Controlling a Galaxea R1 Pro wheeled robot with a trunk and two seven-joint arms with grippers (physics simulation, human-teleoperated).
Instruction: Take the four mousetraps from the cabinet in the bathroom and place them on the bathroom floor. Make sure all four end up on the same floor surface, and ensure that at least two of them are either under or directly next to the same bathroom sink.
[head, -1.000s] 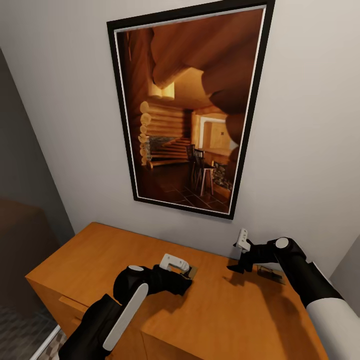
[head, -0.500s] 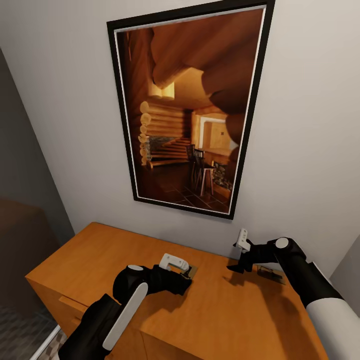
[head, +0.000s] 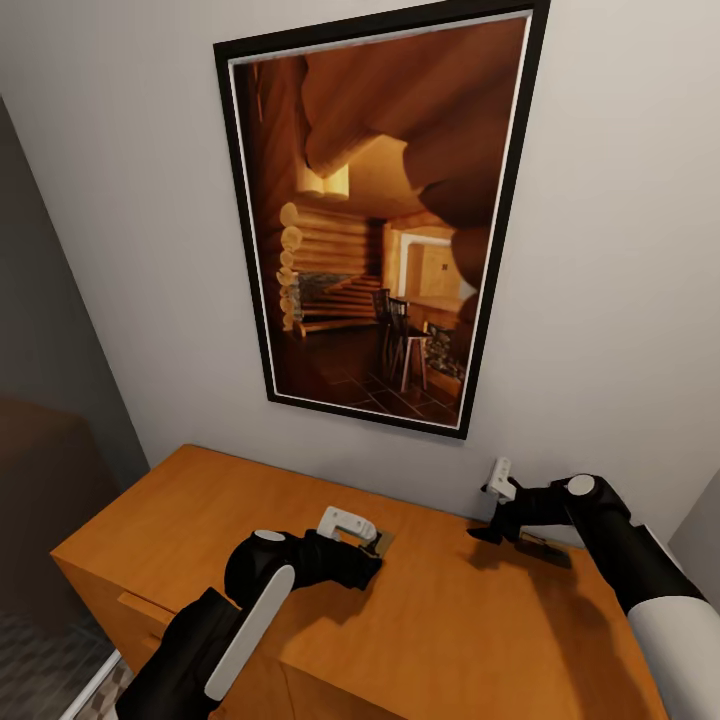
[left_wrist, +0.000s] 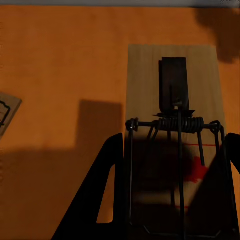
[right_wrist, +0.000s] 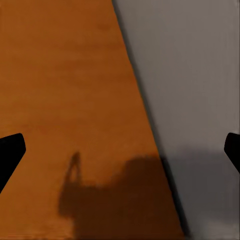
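Mousetraps are sitting on top of the cabinet (head: 200, 510), the orange-brown sideboard up against the grey wall, right below the big black-framed picture (head: 375, 215) of a log cabin interior. One mousetrap (left_wrist: 172, 130) is under the left gripper (head: 372, 552), roughly under the middle of the picture. From the left wrist camera you get a good look: pale wooden board, dark coil spring across it, a red mark, and the two black fingers (left_wrist: 102, 195) standing on either side of the board, one at each long edge. So that pincer looks closed on the trap, gripping it by its long edges. The corner of another mousetrap (left_wrist: 6, 112) pokes in at the edge of that same view, apart from the first one.

Second mousetrap (head: 537, 546) from the head camera lies on the cabinet top below the picture's right corner, close to the wall. The right gripper (head: 487, 534) is just beside it. In the right wrist view its fingertips (right_wrist: 11, 152) are far apart, so it's released with nothing between them, pointed at the line where cabinet top meets wall.
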